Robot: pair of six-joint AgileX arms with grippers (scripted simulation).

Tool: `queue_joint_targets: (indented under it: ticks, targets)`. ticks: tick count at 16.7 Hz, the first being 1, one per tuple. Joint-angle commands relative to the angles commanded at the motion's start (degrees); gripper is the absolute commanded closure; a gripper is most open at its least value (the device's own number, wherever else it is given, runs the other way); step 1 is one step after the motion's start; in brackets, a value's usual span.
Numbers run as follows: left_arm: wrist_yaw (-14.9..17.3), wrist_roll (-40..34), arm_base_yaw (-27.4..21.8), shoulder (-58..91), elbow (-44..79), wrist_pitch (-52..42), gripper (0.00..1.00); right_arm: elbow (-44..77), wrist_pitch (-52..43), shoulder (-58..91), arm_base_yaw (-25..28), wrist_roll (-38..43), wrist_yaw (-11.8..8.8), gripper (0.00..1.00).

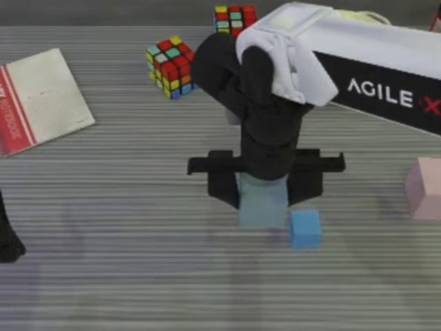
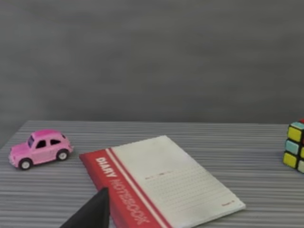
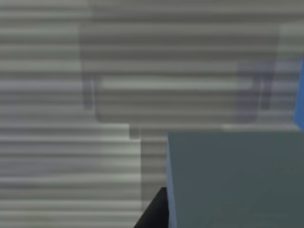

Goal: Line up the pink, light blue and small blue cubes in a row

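Light blue cube (image 1: 262, 205) half hidden under right pincer (image 1: 264, 195).

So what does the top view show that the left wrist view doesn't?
Top view only: the right gripper over the pale sky-blue matte cube, the smaller saturated blue cube beside it, and the pale pink matte cube at the right edge. Left wrist only: a pink toy car. Both: the red-and-white diary notebook and a multicoloured puzzle cube.

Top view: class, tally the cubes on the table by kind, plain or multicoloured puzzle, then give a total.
Plain cubes: 3, namely light blue cube, small blue cube, pink cube
Multicoloured puzzle cubes: 2, namely and
Total: 5
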Motion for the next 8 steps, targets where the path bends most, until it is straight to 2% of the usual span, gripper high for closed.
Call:
queue_joint_targets:
  ticks: [3, 8]
  targets:
    - [0.0, 0.0, 0.0, 0.0, 0.0, 0.0, 0.00, -1.8, 2.4, 0.5, 0.0, 0.0, 0.0, 1.00]
    - [0.0, 0.0, 0.0, 0.0, 0.0, 0.0, 0.00, -8.9, 12.2, 2.9, 0.3, 0.2, 0.1, 1.00]
